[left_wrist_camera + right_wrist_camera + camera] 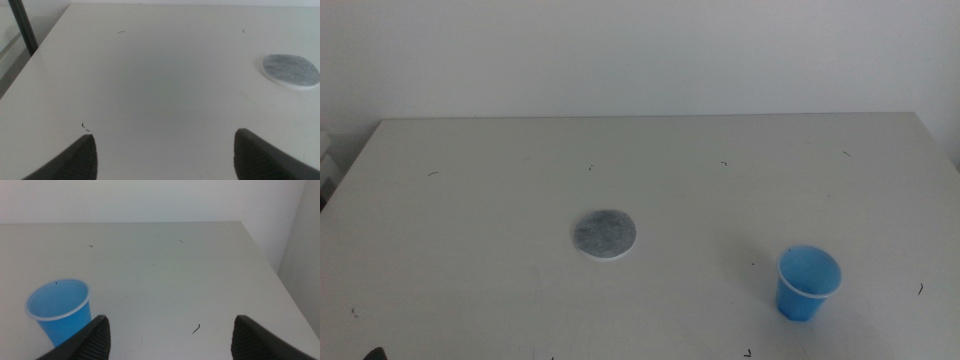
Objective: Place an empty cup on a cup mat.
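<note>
Cup (809, 283) stands upright and empty on the table (470, 230), well apart from the mat (605, 235), which lies bare near the middle. Nothing done yet! My right gripper (170, 337) waits beside the cup, jaws wide apart; my left gripper (165, 157) hangs back, jaws spread too. Grasp, carry and placing all remain.

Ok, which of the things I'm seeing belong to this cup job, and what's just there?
Job:
- cup, upright and empty, on the table's right side
- cup mat, bare, near the centre, apart from the cup
- right gripper, open, beside the cup
- left gripper, open, waiting away from the mat

Just there:
- table
- small dark specks on it
</note>
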Controlling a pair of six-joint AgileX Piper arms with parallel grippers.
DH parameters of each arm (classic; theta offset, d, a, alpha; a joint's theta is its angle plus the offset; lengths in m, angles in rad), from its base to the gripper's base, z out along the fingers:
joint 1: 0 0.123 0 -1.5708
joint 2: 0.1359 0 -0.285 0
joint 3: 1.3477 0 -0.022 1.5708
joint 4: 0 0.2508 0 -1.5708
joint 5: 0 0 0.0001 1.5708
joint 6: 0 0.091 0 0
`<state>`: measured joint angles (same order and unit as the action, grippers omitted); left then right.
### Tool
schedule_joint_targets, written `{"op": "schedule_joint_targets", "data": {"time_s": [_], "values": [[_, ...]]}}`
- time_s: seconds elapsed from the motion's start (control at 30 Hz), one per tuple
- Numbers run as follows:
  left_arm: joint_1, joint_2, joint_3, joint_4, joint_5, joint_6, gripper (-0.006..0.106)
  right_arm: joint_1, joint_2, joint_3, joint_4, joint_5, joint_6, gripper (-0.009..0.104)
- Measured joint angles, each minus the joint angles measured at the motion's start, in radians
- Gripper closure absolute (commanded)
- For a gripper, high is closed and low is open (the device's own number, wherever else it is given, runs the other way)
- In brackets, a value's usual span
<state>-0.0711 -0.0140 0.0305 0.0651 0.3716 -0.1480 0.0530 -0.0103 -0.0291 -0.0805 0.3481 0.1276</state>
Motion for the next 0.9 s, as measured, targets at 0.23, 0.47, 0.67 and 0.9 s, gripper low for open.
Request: {"op": "schedule_joint_targets", "data": {"time_s": [0.23,0.47,0.67,0.9], "values": [[0.0,0.0,0.0,0.0,0.0,0.0,-0.005,0.0,0.039,-0.148,0.0,0.009,0.0,0.033],[0.0,0.0,0.0,0.0,0.0,0.0,-0.005,0.0,0.223,-0.324,0.001,0.058,0.0,0.033],[0.0,0.0,0.0,0.0,0.0,0.0,-0.005,0.0,0.395,-0.471,0.001,0.095,-0.005,0.033],[0.0,0.0,0.0,0.0,0.0,0.0,-0.005,0.0,0.626,-0.759,0.0,0.296,-0.007,0.033]]}}
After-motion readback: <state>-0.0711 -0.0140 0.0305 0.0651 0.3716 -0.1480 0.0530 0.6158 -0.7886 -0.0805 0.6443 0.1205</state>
